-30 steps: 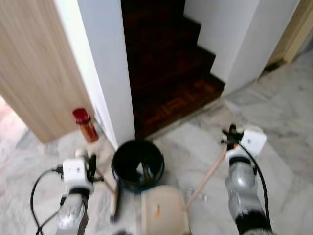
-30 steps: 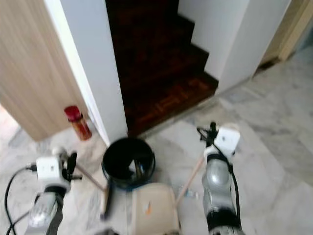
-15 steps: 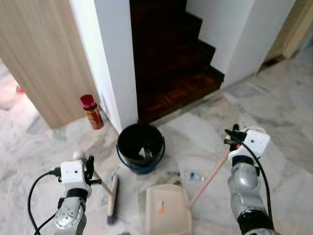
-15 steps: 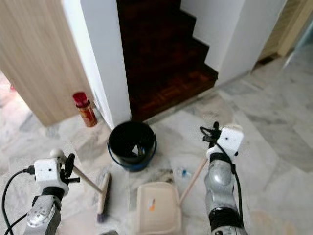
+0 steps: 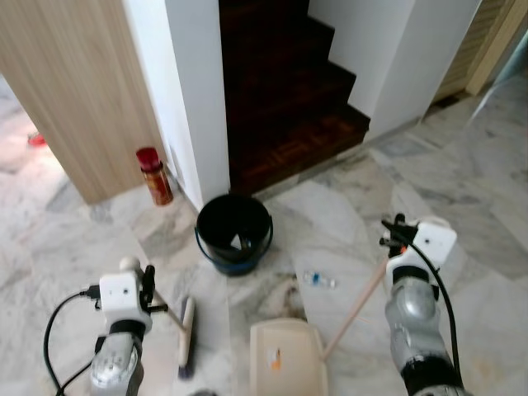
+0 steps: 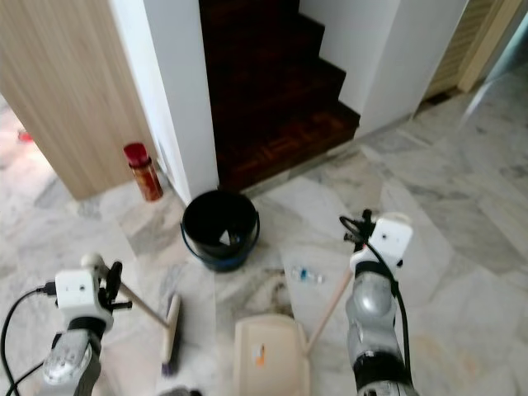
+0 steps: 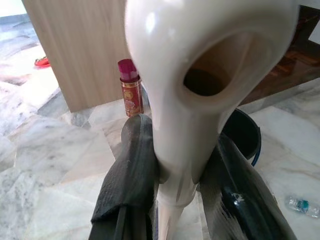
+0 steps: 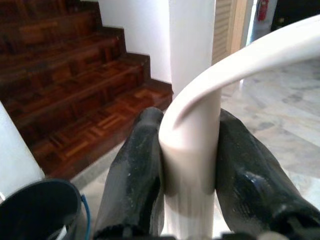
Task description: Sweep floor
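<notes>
Now poised to sweep: left tool (image 7: 175, 185) clamps broom (image 5: 186, 334), right tool (image 8: 190, 165) clamps dustpan (image 5: 287, 370).
Next, brush the litter (image 5: 318, 280) into the pan.

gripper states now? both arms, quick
Left gripper: shut on the broom handle.
Right gripper: shut on the dustpan handle.

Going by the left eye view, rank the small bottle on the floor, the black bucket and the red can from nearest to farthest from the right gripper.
1. Small bottle: on the marble, just left of the right gripper.
2. Black bucket: further left, by the white wall corner.
3. Red can: farthest, against the wooden panel.
</notes>
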`<state>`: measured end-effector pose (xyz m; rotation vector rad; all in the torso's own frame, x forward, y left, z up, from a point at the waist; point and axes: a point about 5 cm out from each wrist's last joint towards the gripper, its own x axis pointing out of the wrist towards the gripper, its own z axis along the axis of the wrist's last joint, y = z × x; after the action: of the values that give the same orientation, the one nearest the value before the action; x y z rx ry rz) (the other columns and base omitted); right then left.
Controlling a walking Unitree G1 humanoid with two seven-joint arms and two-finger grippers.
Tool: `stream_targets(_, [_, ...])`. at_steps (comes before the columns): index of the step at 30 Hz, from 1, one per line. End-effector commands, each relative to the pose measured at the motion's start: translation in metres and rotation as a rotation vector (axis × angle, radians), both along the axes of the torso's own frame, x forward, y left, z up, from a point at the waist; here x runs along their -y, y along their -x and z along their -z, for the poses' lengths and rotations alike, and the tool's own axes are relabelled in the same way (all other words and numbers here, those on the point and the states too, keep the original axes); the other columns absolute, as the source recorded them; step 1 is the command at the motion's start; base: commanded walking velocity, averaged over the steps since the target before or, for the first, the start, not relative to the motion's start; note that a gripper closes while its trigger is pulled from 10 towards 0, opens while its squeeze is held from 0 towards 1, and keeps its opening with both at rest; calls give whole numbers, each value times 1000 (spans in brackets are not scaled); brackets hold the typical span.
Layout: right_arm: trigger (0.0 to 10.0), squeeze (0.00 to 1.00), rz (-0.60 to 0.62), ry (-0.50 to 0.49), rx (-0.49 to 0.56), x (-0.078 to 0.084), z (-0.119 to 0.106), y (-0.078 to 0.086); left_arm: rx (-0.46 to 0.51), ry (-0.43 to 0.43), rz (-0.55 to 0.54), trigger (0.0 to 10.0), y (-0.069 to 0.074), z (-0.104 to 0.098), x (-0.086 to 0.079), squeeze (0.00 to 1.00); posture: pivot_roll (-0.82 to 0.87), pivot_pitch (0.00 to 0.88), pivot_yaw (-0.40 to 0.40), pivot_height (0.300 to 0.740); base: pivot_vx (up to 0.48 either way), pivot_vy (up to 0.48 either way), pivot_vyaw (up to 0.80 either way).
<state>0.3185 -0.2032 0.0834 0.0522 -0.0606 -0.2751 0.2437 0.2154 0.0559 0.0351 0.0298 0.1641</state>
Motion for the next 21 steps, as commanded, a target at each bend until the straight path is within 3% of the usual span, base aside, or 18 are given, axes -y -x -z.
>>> stream_targets(1, [10000,0,14,-18,0,4,0,0,-17,0,5,10000,0,3,3,0,102,133,-38,740,0,0,-800])
stream_targets(21, [10000,0,12,-15,-11,3,2,0,-12,3,16,10000,-3,2,6,0,101,111,-35,740,0,0,-800])
